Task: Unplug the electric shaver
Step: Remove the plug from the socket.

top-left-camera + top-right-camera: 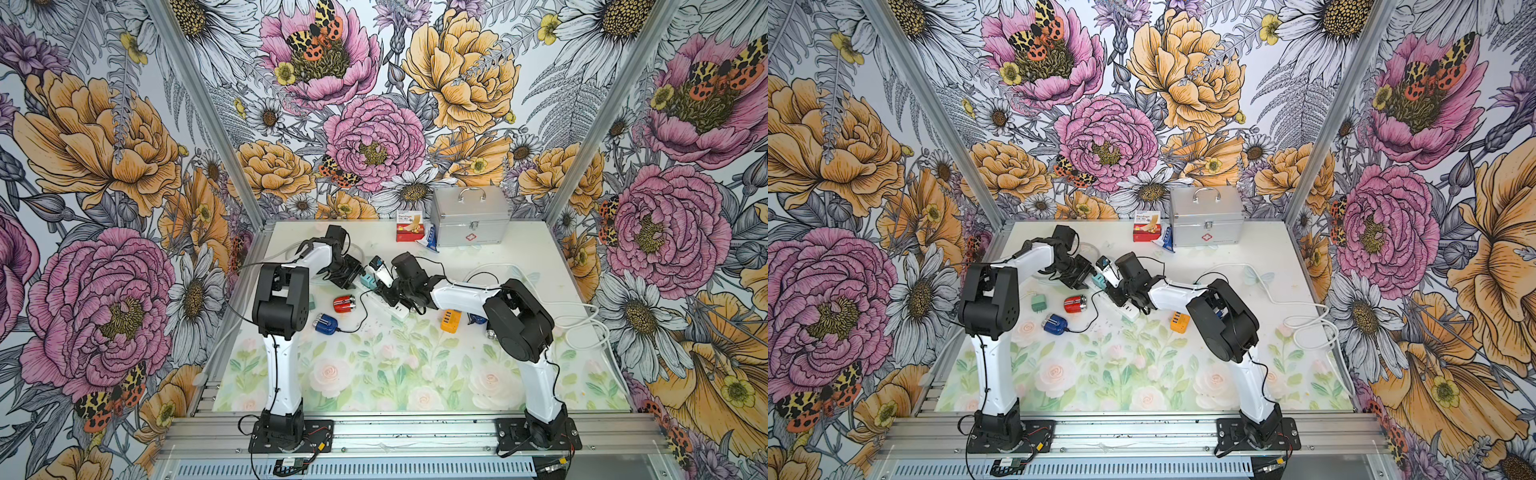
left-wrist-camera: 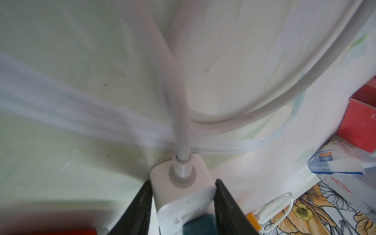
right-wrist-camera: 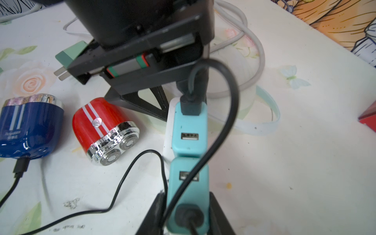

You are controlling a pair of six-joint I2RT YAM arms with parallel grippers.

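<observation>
A blue electric shaver [image 1: 325,323] [image 3: 28,126] lies on the mat with a black cable plugged into its base. A white power strip [image 1: 395,309] [image 2: 183,195] lies mid-table and carries two teal adapters. My left gripper [image 1: 358,277] [image 2: 183,182] is closing on the strip's cable end. My right gripper [image 1: 384,286] [image 3: 186,194] is shut on the nearer teal adapter [image 3: 188,183], which has a black plug in its face. The farther teal adapter [image 3: 189,132] also holds a black USB plug. Which cable runs to the shaver I cannot tell.
A red shaver [image 1: 344,303] [image 3: 101,130] lies beside the blue one. A loose green adapter [image 1: 1039,302] and an orange charger [image 1: 451,321] lie on the mat. A silver case [image 1: 469,220] and a red box [image 1: 409,230] stand at the back. White cable [image 1: 582,324] coils at the right.
</observation>
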